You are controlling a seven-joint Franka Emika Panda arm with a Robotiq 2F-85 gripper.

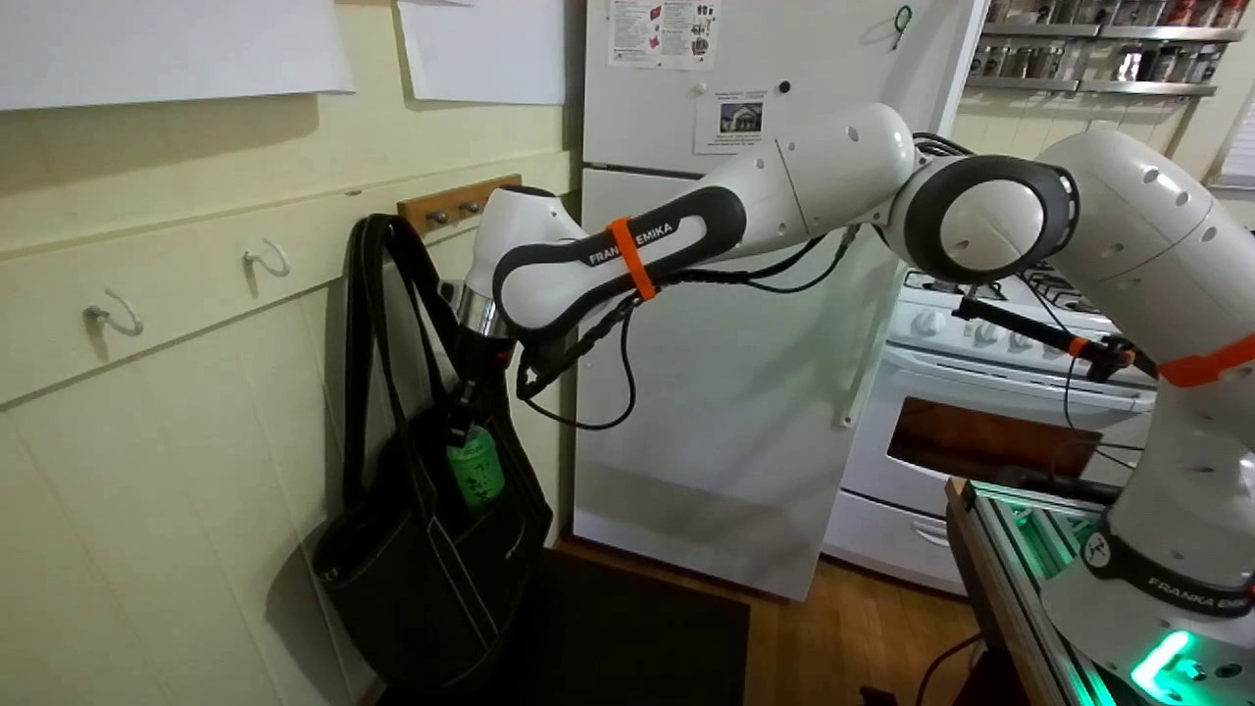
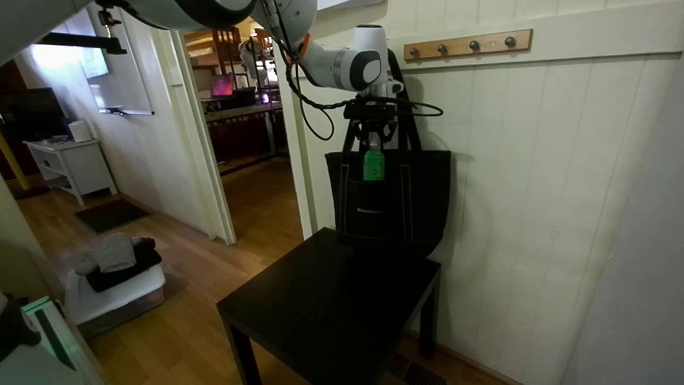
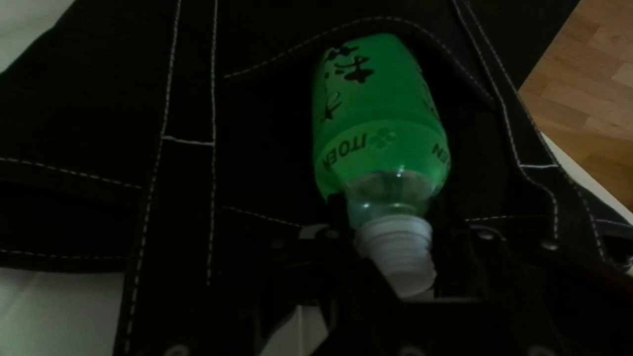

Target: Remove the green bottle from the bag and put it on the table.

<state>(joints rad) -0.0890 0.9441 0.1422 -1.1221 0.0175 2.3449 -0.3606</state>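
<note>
here, "itoen" green bottle (image 3: 381,111), black bag (image 2: 390,206), "franka emika" arm (image 1: 833,181)

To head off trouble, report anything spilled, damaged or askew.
Nothing stands out: the bright-green plastic bottle, white cap on, stands in the front pocket of the soft black tote bag; no spill or damage shows.

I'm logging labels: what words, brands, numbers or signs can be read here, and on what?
"ITOEN" and a partial "EN", with a clover-like sign: green bottle.
"FRAN" and "EMIKA", split by an orange strap: forearm.
"FRANKA EM", rest not visible: robot base.
Not legible: the bottle's black characters.
Too small or blurred: the logo on the bag, papers on the refrigerator, the base's round mark.
</note>
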